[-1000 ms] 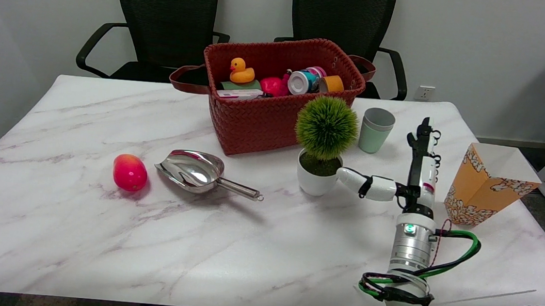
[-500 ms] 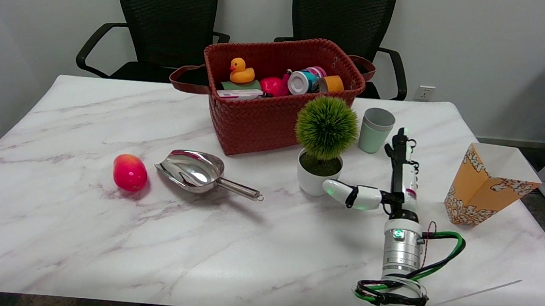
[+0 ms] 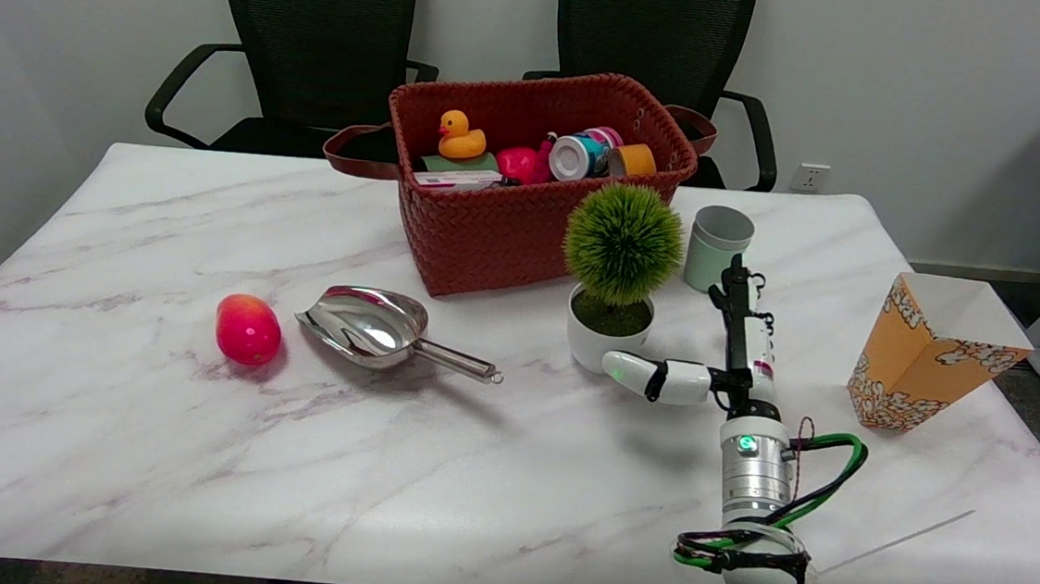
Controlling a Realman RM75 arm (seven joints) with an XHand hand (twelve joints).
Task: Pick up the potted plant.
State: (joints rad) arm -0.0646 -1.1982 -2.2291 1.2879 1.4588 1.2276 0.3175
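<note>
The potted plant (image 3: 616, 272), a round green ball of foliage in a small white pot, stands upright on the marble table (image 3: 192, 452) just in front of the red basket. My right hand (image 3: 710, 353) is right of the pot, seen edge-on with its fingers stretched straight up and away. Its thumb (image 3: 648, 376) sticks out to the left, its tip at the pot's lower right side; contact is unclear. The hand holds nothing.
A red woven basket (image 3: 507, 226) with toys stands behind the plant. Stacked pale green cups (image 3: 715, 248) sit just beyond my fingers. An orange popcorn box (image 3: 928, 357) is at the right. A metal scoop (image 3: 383, 326) and a red-orange fruit (image 3: 248, 329) lie to the left.
My right hand has moved left and a little toward the near side, closing in on the pot. Its thumb has dropped from the pot's rim to its lower right side. The plant has not moved.
</note>
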